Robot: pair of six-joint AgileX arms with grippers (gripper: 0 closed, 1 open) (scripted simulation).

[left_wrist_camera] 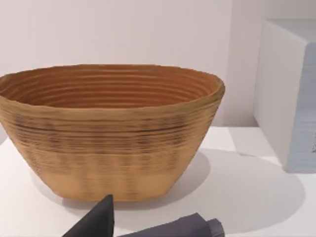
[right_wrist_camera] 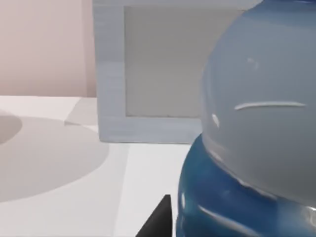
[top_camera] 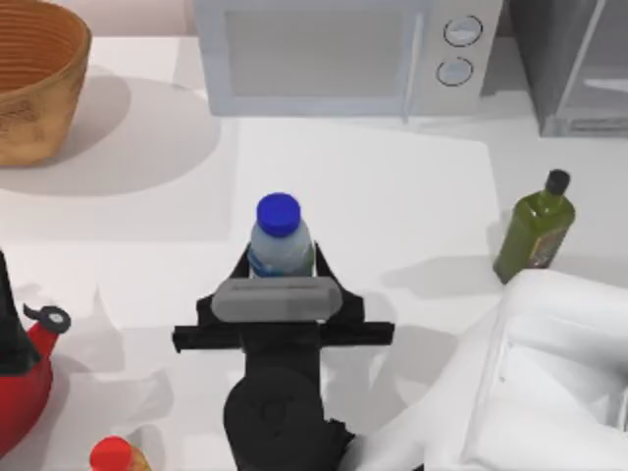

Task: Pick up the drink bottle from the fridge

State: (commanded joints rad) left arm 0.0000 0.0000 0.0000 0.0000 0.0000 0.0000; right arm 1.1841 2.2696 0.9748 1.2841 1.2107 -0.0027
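The drink bottle (top_camera: 280, 238) stands upright in mid-tabletop (top_camera: 392, 196), well out from the fridge (top_camera: 574, 64) at the far right corner, so the pick is evidently already made and the bottle is being set down out in the open. The right hand (top_camera: 282, 267) has a finger on either side of its body below the blue cap, apparently clamped on it; the right wrist view is pressed up against the bottle's shoulder (right_wrist_camera: 261, 123), which fits a high grip near the neck. The microwave (top_camera: 339, 54) sits behind, a green bottle (top_camera: 535, 231) to the right. The left hand (left_wrist_camera: 106, 219), whose state I cannot tell, faces the basket (left_wrist_camera: 108, 128), parked clear.
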